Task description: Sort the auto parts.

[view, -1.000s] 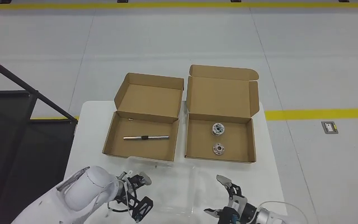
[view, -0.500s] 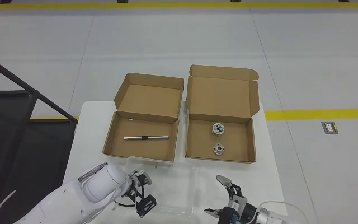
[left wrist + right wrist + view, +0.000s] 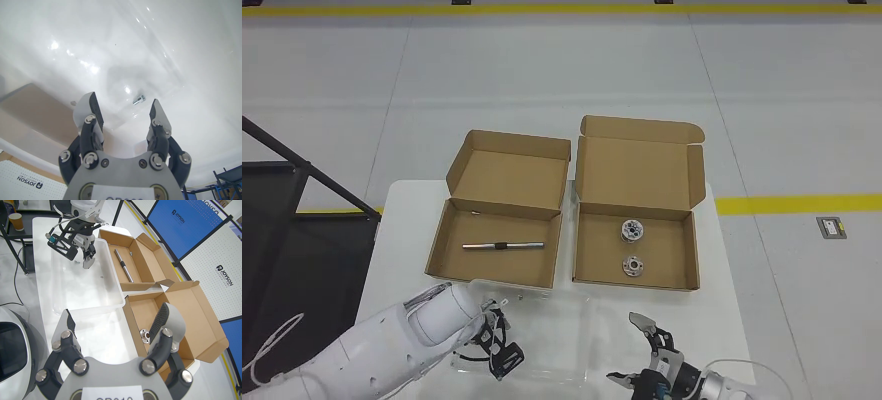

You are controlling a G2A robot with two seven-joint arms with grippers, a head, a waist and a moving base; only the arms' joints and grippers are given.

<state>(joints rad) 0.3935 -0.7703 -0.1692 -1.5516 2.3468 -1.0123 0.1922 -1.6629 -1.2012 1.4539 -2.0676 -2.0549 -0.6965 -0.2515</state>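
Left gripper [image 3: 124, 98]: fingers apart, I see a small bolt [image 3: 139, 99] just beyond the tips.
Right gripper [image 3: 118, 310]: fingers apart, empty.
Flange [image 3: 143, 334]: half hidden behind right finger.

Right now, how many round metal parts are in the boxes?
2, both in the right box, apart: the far part toward its raised lid, the near part toward the front wall. The left box holds a rod. Both floors show fully, so none looks hidden.
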